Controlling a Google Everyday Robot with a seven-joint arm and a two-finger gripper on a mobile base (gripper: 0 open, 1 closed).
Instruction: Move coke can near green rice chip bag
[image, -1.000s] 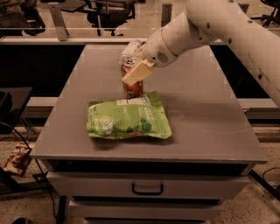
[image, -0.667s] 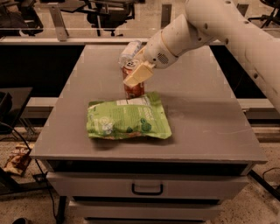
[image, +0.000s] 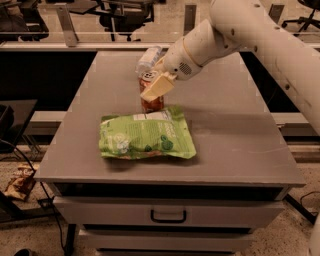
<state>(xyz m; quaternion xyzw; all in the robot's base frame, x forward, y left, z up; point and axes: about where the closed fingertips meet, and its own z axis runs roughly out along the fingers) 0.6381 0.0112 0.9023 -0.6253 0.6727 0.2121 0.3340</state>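
Observation:
The red coke can stands upright on the grey table, touching the far edge of the green rice chip bag. The bag lies flat at the table's front centre. My gripper reaches in from the upper right and is opening around the can's upper half. One cream finger crosses the front of the can; the other is hidden behind it. The can's base is at table level.
A clear crinkled plastic bottle lies just behind the can and the gripper. My white arm spans the table's right rear. The table has a drawer below its front edge. Chairs stand in the background.
Almost nothing has moved except the gripper's opening jaws. The gripper and the can have stayed at the bag's far edge, perhaps settling slightly lower.

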